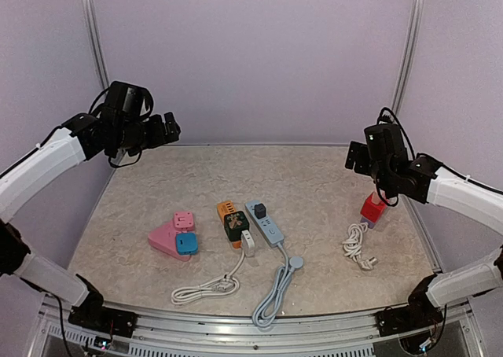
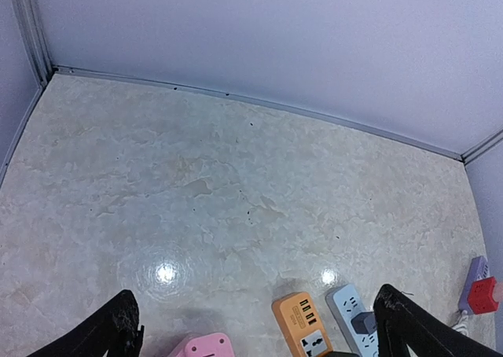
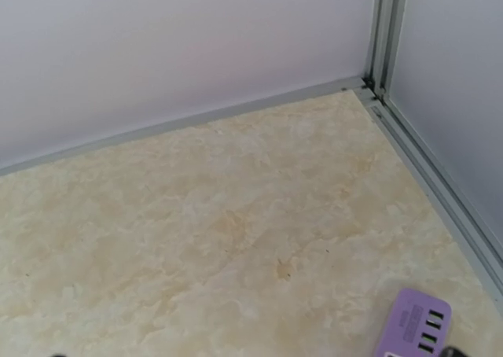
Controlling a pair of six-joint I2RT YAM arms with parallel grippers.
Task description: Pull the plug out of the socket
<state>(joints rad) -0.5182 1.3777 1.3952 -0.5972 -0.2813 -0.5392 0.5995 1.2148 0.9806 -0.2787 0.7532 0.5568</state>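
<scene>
Marble-patterned tabletop [image 1: 314, 176] lies under both raised arms. Your left gripper [image 1: 170, 129] gapes wide, holding nothing. Below and ahead of it, a dark green plug [image 1: 236, 225] sits in an orange power strip [image 2: 302, 325]. Your right gripper [image 1: 355, 157], equally wide and empty, hangs above a red cube plug [image 1: 372, 207] in a purple power strip [image 3: 416, 325]. Any printing is too small to read.

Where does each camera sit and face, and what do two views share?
Top external: above and behind, looking down on the table; both arms show, left gripper, right gripper.
Left wrist: facing the back wall over the table; its open fingertips show.
Right wrist: facing the far right corner; no fingers clearly show.
Shared: orange power strip, in top and left wrist views.
</scene>
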